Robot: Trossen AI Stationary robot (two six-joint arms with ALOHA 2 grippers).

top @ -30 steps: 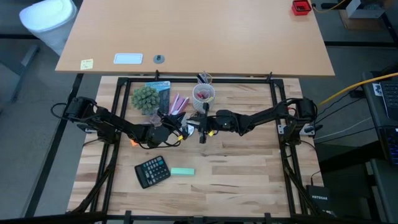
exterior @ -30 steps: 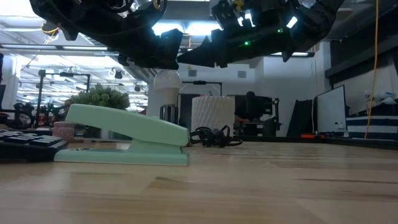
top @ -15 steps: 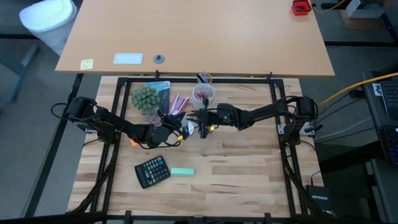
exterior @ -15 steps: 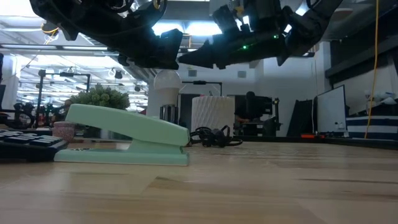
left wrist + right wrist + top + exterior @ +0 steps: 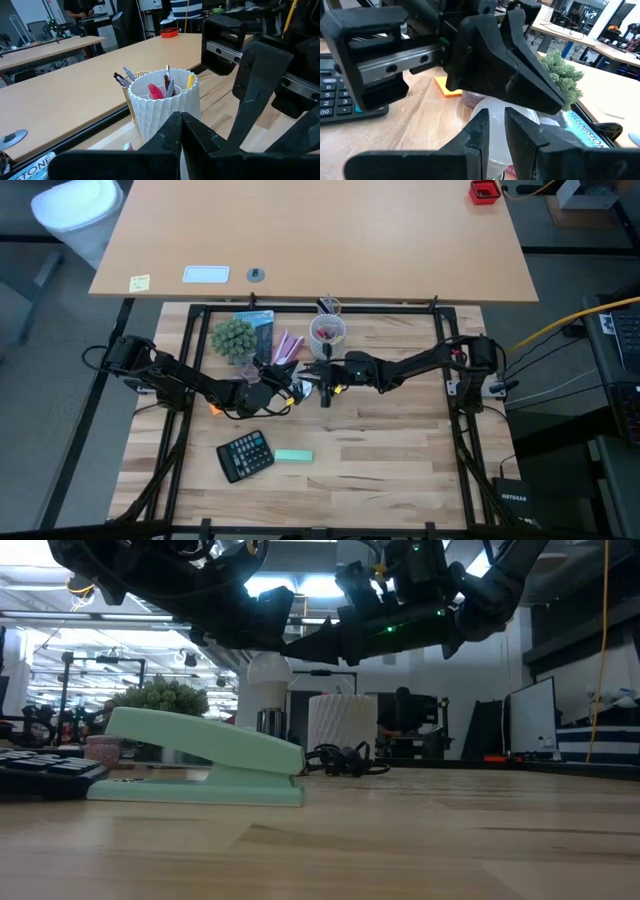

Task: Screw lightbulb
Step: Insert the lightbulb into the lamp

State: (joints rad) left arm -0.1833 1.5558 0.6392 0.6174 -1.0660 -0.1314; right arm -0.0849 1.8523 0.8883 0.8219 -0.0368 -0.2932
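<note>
The lightbulb (image 5: 268, 670) is a small white dome. It stands upright, its lower end in a metal socket (image 5: 270, 720), at the table's middle. My left gripper (image 5: 180, 131) is shut and reaches in from the left, its fingers (image 5: 510, 75) lying just over the bulb (image 5: 492, 117). My right gripper (image 5: 499, 135) comes level from the right. A narrow gap shows between its fingers, and the bulb's dome is right beyond and below their tips. In the high view the two grippers (image 5: 293, 390) (image 5: 322, 385) meet over the bulb. My left gripper lies close above the bulb's top. Its own dark fingers cover that spot, so whether it touches cannot be told. My right gripper has its fingertips right at the bulb's dome (image 5: 496, 111). Whether they touch it cannot be told.
A mint stapler (image 5: 293, 456) and a calculator (image 5: 245, 455) lie nearer the front. A white ribbed pen cup (image 5: 165, 105), a small plant (image 5: 233, 337) and a black cord (image 5: 345, 760) are behind the bulb. An orange sticky note (image 5: 449, 85) lies under the left arm.
My right gripper has sunk a little and come closer to the bulb, tipping slightly. The bulb has kept its place.
</note>
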